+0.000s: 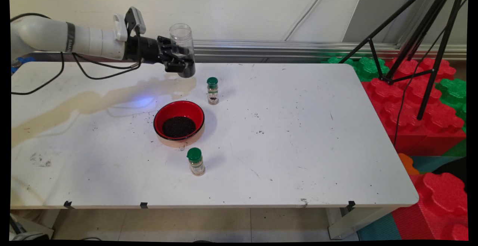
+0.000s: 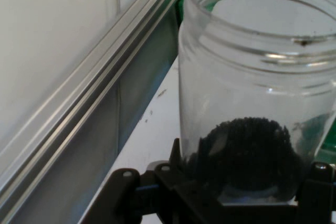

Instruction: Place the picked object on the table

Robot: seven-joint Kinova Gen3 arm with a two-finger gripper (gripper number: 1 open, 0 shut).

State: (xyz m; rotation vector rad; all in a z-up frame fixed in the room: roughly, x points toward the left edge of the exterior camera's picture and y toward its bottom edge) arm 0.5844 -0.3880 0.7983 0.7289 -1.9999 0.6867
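- The gripper [image 1: 178,61] hangs above the far left part of the tabletop [image 1: 298,134], at about 11 o'clock from the table's middle, its jaws pinching a clear jar [image 1: 182,48] low on its sides.
- The jar stands upright in the grip, mouth open to the top, clear of the tabletop.
- In the hand view the jar [image 2: 252,93] fills the right half of the picture, and a heap of dark grains [image 2: 247,150] lies in its bottom, just above the black linkage of the gripper [image 2: 231,195].
- A red bowl [image 1: 179,121] sits on the tabletop at about 6 o'clock from the gripper, well apart from it, with a round patch of the same dark grains in its middle.
- A small spice bottle with a green cap [image 1: 213,91] stands upright at about 1 o'clock from the bowl, near its rim but not touching; it is the thing on the tabletop nearest the jar.
- A second green-capped spice bottle [image 1: 195,161] stands upright at about 5 o'clock from the bowl, just beside its near edge.
- The arm's pale brown shadow [image 1: 93,102] runs across the tabletop from under the gripper toward 8 o'clock, reaching the left edge.
- Dark specks lie scattered on the tabletop around the bowl.
- Past the tabletop's right edge, at 3 o'clock, lie red and green foam blocks [image 1: 410,100], and a black tripod [image 1: 422,37] stands on them.
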